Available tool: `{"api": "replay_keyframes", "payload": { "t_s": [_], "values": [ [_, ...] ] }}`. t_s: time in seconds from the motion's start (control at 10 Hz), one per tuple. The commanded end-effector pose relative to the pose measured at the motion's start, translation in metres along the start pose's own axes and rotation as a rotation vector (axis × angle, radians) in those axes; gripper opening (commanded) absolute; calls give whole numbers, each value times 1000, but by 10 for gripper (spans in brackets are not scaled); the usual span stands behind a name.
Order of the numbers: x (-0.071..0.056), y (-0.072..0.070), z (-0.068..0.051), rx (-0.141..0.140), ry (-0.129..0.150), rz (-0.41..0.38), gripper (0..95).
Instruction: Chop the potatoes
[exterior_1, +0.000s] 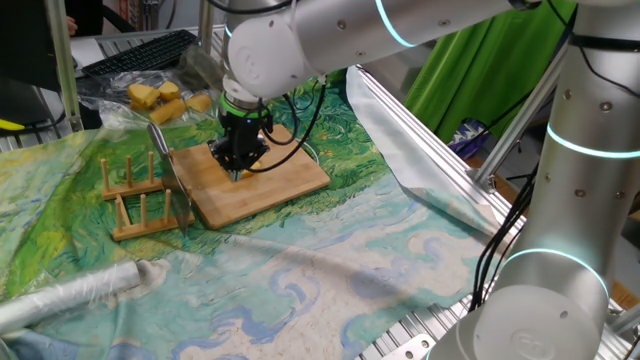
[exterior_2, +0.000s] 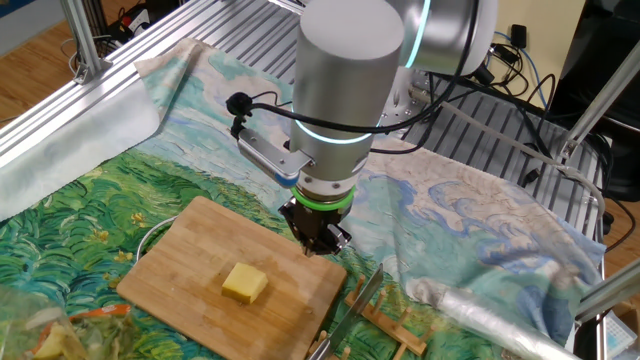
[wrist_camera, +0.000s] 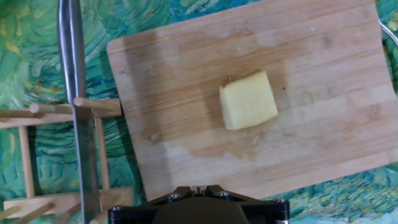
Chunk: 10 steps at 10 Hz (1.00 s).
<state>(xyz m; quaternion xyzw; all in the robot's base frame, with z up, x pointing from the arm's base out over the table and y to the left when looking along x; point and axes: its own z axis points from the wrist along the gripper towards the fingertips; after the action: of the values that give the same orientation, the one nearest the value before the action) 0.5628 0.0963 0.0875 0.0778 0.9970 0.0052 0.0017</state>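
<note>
Gripper (exterior_1: 240, 168) is hanging straight down over the bamboo cutting board (exterior_1: 290, 180) in one fixed view, fingers drawn together with nothing between them, tips well clear of the board. Potato block is barely showing here, the gripper is hiding most of it. Wooden rack (exterior_1: 140, 200) is sitting just left of the board with a knife (exterior_1: 165, 160) resting in it. Yellow food pieces (exterior_1: 165, 98) are lying in a clear bag well behind the board. Painted-pattern cloth (exterior_1: 330, 260) is covering the table, and a rolled plastic sheet (exterior_1: 75, 295) is lying at the near left edge.

Other fixed view: gripper (exterior_2: 322, 240) is pointing down at the far edge of the cutting board (exterior_2: 190, 250), closed, holding nothing. Potato block (exterior_2: 245, 282) is sitting flat near the middle of the board, apart from the gripper. Knife (exterior_2: 350, 310) is leaning in the rack (exterior_2: 390, 325) beside the board's right corner. Plastic roll (exterior_2: 490, 310) is lying on the cloth (exterior_2: 120, 200) further right.

Hand view: potato block (wrist_camera: 247, 99), pale yellow and squarish, is lying near the board (wrist_camera: 186, 124) centre, one chunk, uncut. Gripper body is filling the bottom edge; the fingertips are barely visible. Knife blade (wrist_camera: 78, 99) is running vertically across the rack (wrist_camera: 37, 155) at left, off the board.
</note>
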Motion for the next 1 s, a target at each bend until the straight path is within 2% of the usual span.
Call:
{"api": "replay_keyframes", "payload": {
  "t_s": [0.1,0.2,0.7,1.0],
  "values": [
    [-1,1,-1,7,21,-11,0],
    [-1,1,-1,11,53,1,0],
    [-1,1,-1,-19,57,-1,0],
    [-7,18,-2,-13,58,38,0]
  ]
}}
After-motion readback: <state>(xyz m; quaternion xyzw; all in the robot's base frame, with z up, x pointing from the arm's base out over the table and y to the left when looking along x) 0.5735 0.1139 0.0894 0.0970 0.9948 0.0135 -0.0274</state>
